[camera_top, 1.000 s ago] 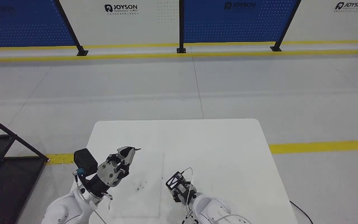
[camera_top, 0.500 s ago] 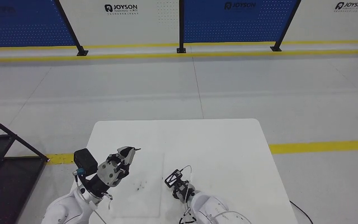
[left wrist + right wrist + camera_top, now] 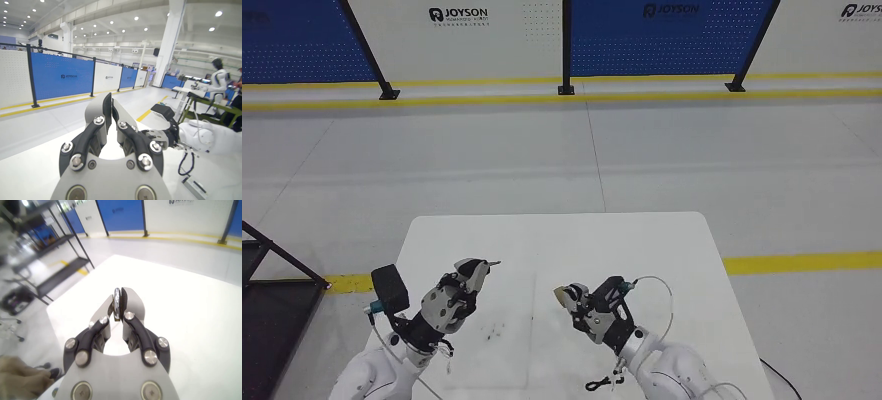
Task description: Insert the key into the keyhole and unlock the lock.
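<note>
Lock (image 3: 116,303), chrome over brass, sits edge-on, clamped in the right gripper (image 3: 118,295) above the table (image 3: 642,240); left gripper (image 3: 110,103) pinched narrow on what looks like the key (image 3: 491,265), a thin sliver at its tip; the two well apart. Risk: lock pivots in the grip under key pressure; slim key slips or meets the keyhole askew.
</note>
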{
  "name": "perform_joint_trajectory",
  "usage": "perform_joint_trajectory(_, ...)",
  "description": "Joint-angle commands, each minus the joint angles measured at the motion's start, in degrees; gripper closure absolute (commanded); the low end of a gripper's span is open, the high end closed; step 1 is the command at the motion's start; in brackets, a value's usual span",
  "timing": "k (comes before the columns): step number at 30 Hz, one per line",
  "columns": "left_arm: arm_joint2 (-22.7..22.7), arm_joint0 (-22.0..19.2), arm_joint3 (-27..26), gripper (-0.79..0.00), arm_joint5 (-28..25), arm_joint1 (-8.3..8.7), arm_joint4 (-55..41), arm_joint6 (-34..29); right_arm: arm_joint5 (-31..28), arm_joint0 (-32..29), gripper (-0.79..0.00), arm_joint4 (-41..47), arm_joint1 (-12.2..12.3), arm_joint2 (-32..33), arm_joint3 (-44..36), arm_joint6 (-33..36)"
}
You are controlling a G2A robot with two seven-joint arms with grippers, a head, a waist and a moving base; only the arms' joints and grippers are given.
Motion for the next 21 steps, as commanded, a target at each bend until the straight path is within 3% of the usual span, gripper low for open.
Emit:
perform_joint_trajectory(1,1.32,-0.28,1.11,0.000,-2.09,-0.10,-2.39,1.19,-4.41,-0.90,0.000,5.79,0.39,2.44,-0.57,-0.33)
perform_joint_trajectory(4,2.39,-0.51,1.62,0.000,-2.25,-0.22,-3.71,1.62,-8.70,-1.33,0.000,10.24,0.91,4.99,-0.80,0.51)
perform_joint_trajectory(17,2.39,-0.51,1.62,0.000,-2.25,-0.22,-3.71,1.62,-8.70,-1.33,0.000,10.24,0.91,4.99,-0.80,0.51)
perform_joint_trajectory(21,4.64,-1.64,1.47,0.000,-0.97,-0.44,-7.57,0.03,-7.43,-0.40,0.000,16.77,0.51,3.81,0.58,-1.97)
